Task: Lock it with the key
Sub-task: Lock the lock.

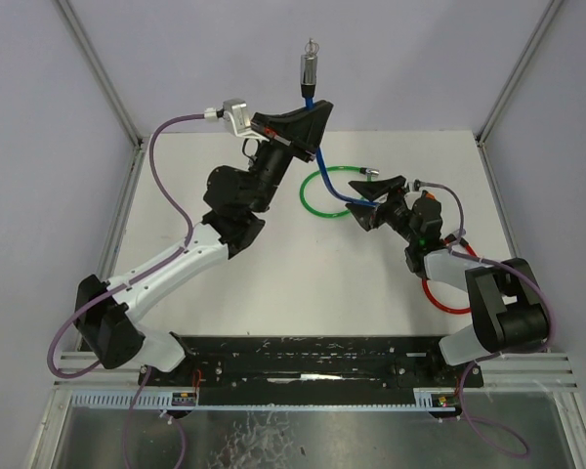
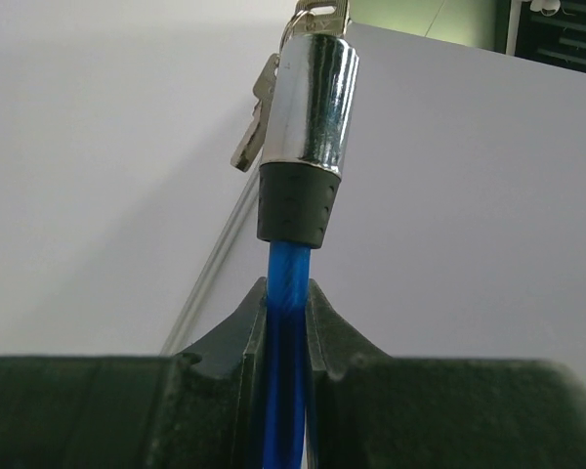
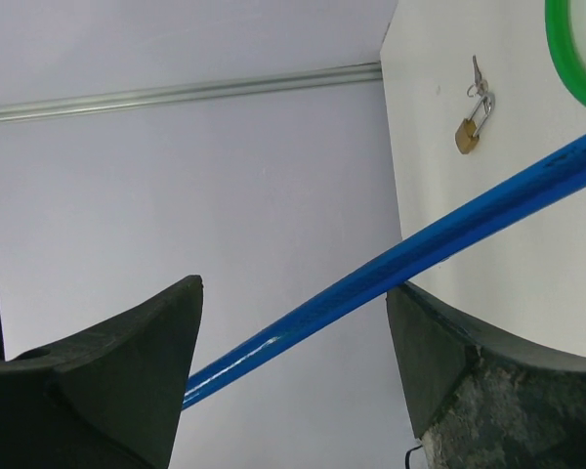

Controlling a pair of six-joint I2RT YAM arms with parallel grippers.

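My left gripper (image 1: 311, 125) is raised above the table's back edge and shut on a blue cable (image 2: 285, 293). Just above its fingers stand the cable's black collar (image 2: 295, 205) and chrome lock head (image 2: 308, 103). A key (image 2: 317, 12) sits in the head's top, and another key (image 2: 259, 112) hangs beside it. The lock head (image 1: 311, 70) points upward in the top view. Lower down, the blue cable (image 3: 391, 269) runs slantwise between the fingers of my open right gripper (image 3: 295, 288), brushing the right finger (image 3: 449, 352).
A green cable loop (image 1: 317, 195) lies on the table between the arms, and its edge (image 3: 571, 59) shows in the right wrist view. A small brass padlock (image 3: 466, 135) with a key lies on the table. A red cable loop (image 1: 439, 298) lies by the right arm's base.
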